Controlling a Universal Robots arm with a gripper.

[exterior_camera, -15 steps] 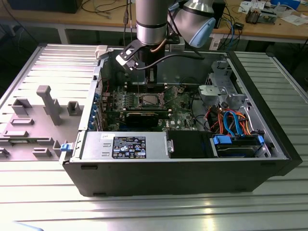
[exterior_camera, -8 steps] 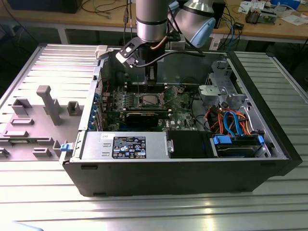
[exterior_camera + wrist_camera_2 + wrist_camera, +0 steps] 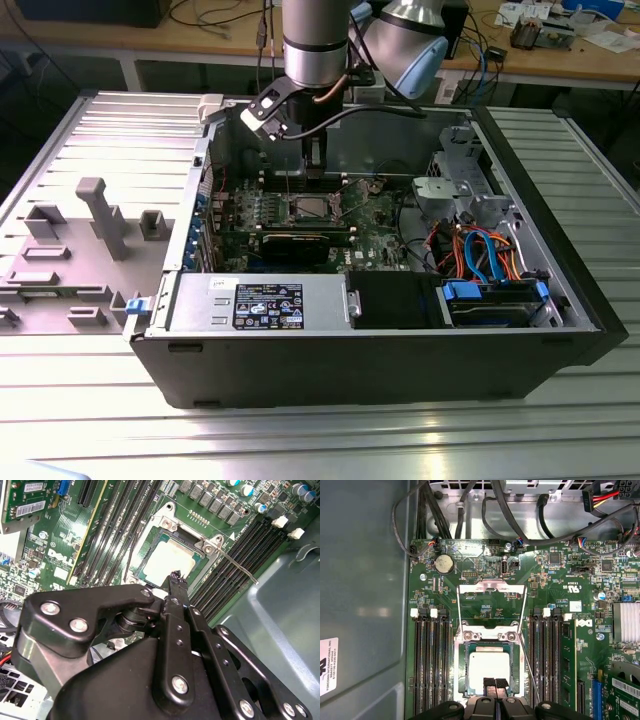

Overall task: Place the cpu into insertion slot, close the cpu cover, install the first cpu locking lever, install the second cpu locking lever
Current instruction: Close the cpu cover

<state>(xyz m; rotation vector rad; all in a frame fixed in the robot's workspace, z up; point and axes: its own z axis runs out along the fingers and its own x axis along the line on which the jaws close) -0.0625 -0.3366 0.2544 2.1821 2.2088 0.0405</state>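
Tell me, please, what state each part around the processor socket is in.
Chip: lying in the socket.
Cover: open, standing up off the socket.
Lever: unlatched, raised free beside the socket.
Tool: shut, tips by the chip's edge.
Computer case: open, side off.

Inside the open computer case, a grey power supply box lies near blue and orange cables.
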